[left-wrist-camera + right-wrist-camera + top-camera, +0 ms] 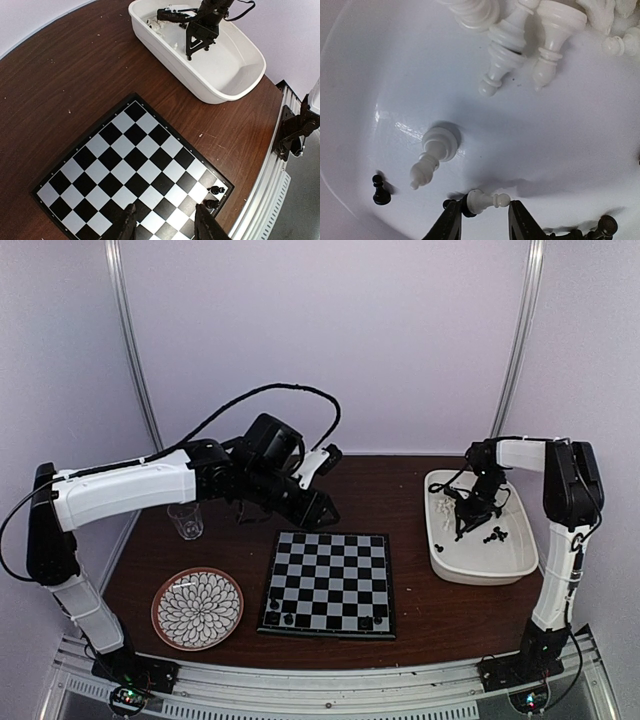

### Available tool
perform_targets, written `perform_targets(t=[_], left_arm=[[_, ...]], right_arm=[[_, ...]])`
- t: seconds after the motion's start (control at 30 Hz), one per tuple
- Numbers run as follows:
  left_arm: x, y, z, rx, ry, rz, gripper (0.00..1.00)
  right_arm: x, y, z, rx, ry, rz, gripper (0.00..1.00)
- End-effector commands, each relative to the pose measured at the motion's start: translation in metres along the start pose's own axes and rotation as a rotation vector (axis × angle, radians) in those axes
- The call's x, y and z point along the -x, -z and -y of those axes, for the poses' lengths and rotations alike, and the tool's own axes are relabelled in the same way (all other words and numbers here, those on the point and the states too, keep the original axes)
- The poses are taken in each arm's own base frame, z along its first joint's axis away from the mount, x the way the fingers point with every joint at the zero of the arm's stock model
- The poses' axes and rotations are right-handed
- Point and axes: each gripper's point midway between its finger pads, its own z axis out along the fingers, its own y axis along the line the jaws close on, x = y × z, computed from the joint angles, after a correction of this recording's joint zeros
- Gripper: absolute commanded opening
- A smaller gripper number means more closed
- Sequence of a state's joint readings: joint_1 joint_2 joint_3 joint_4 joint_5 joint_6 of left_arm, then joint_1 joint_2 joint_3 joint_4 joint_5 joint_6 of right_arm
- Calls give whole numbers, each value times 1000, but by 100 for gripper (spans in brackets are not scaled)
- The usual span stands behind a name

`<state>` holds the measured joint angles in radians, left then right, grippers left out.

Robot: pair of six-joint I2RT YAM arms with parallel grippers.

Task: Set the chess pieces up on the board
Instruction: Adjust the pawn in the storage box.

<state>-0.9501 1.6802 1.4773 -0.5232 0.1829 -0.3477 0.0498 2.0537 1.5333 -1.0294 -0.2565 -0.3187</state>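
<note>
The board (328, 583) lies in the middle of the table, with a few black chess pieces (288, 620) on its near row. Two of them (215, 190) stand in one corner in the left wrist view. My left gripper (167, 225) hovers above the board (125, 165), open, with nothing between its fingers. My right gripper (486, 220) is down inside the white tub (510, 565). Its fingertips are shut on a white pawn (485, 201), which lies sideways with its base against one finger and its head against the other. Loose white pieces (510, 45) and a black pawn (381, 192) lie around it.
A round flower-patterned plate (197, 607) sits at the near left and a small clear glass (186, 521) stands behind it. The tub (235, 75) stands right of the board. A white piece (432, 152) lies on its side close to the right gripper.
</note>
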Motion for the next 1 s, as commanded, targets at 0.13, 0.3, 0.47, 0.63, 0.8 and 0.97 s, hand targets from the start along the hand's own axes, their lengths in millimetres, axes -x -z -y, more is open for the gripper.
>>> perform_targets(t=[0.13,0.3,0.47,0.63,0.8,0.97], left_arm=[[3,-12,0,-9,3,13,40],[4,-14,2,-19,-1,8,40],[2,-17,1,-17,-3,1,40],[3,-20,2,-22,-8,-6,40],[4,-23,1,-21,-12,-8,40],[3,-26,2,-30,-14,-16,40]], right_arm=[[5,-3,1,-23,5,0,37],[3,-1,0,-22,7,-3,43],[2,-3,-1,-18,8,-8,45],[-9,-9,-6,5,7,-46,39],[-14,-12,-8,15,13,-56,34],[-12,-10,-9,18,18,-45,27]])
